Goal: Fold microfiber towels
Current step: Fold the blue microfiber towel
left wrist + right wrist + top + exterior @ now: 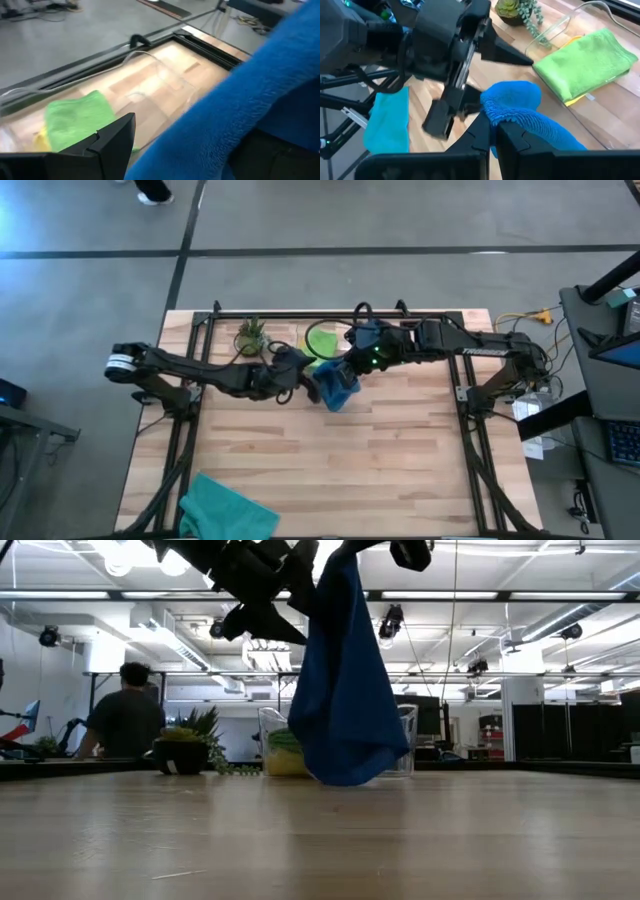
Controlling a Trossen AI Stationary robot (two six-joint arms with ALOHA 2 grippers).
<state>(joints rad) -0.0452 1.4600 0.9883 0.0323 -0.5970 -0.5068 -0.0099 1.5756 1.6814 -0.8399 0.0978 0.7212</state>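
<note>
A blue towel [345, 680] hangs from my right gripper [492, 131], which is shut on it high over the table's middle. Whether the towel's lower end [345, 775] touches the table, I cannot tell. My left gripper [482, 92] is open beside the towel's top, and its one visible finger [115, 135] is clear of the cloth. The towel hides the other finger in the left wrist view. A lime green towel [580, 62] lies on a yellow one [575, 100] in the clear bin [165, 75]. A teal towel [225, 510] lies crumpled at the table's near left. My right gripper pinches the blue towel's bunched top edge [507, 116] between its two shut fingers, coming from the table's right and slanting down. The cloth hangs slack below the fingers in loose folds. Whether my left gripper touches the towel, I cannot tell.
A small potted plant [250, 335] stands at the far edge, left of the bin. A black frame [200, 330] runs along the table's far and side edges. A person [125, 720] sits in the room beyond. Bare wood [400, 460] lies toward the near right.
</note>
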